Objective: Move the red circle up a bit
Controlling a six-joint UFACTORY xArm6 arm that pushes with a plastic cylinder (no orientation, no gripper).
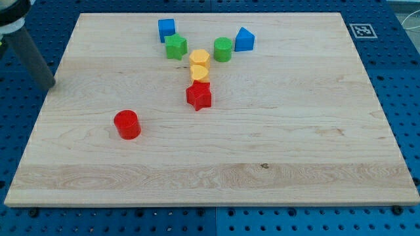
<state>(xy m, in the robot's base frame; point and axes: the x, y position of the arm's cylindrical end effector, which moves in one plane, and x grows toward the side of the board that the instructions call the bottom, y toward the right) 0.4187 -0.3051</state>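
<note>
red circle [126, 124] sat alone on the tabletop [275, 137]. my tip [48, 85] stood at its left edge, well up-left of it. no claw showed.

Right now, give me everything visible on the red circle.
The red circle is a short, upright cylinder, glossy like plastic, standing alone on the wooden board in its lower left part. Nothing touches it: the red star sits up and to the view's right, apart. My tip is at the board's left edge, well up-left of it.
</note>
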